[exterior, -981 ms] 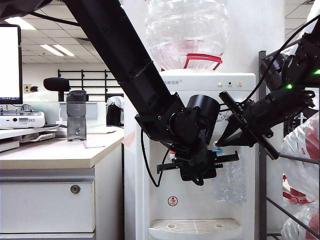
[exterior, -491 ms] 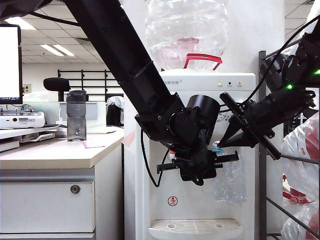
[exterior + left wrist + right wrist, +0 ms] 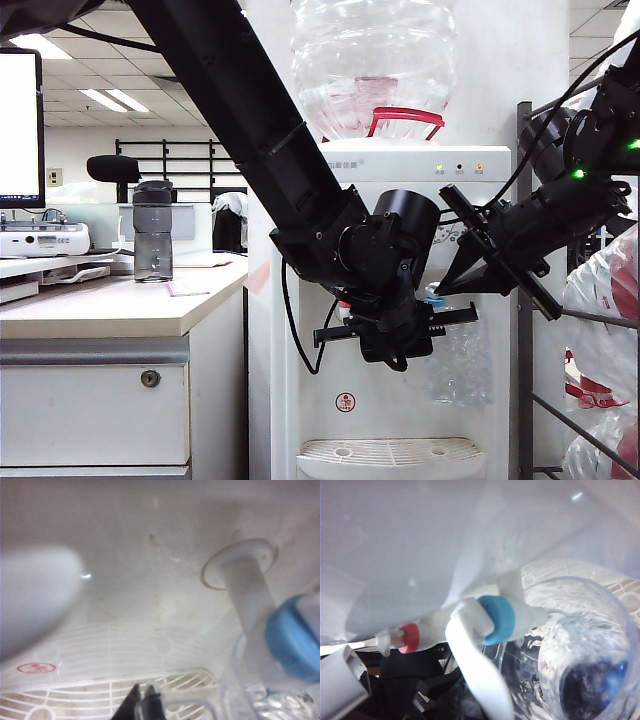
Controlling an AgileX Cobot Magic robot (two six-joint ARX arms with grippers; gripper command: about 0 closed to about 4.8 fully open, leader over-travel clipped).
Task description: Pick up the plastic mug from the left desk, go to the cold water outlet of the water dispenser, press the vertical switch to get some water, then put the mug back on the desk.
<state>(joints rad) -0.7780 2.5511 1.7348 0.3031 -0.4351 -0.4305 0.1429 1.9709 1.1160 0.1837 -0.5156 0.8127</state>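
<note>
the plastic mug point(image 3: 458, 362) is see-through with crinkly faceted walls. it hangs in front of the water dispenser point(image 3: 400, 300), a boxy white cabinet with grey swirls, right under the cold water outlet point(image 3: 434, 296), the little white tap with the light blue collar, and well above the slotted white drip tray point(image 3: 390, 456). in the right wrist view you look straight down into the mug's round mouth, all glittery ripples.

the left gripper point(image 3: 445, 318) has its black jaws pressed together, pinching the mug's thin clear handle point(image 3: 172, 705), so the mug sits just off to the side of the jaws toward the right arm.

the right gripper point(image 3: 445, 285) points at the blue tap from the right, tip at the slim white vertical switch point(image 3: 477, 672). its jaws are shut on nothing.

the left desk point(image 3: 120, 310), pale beige top, holds a dark grey bottle point(image 3: 153, 232).
</note>
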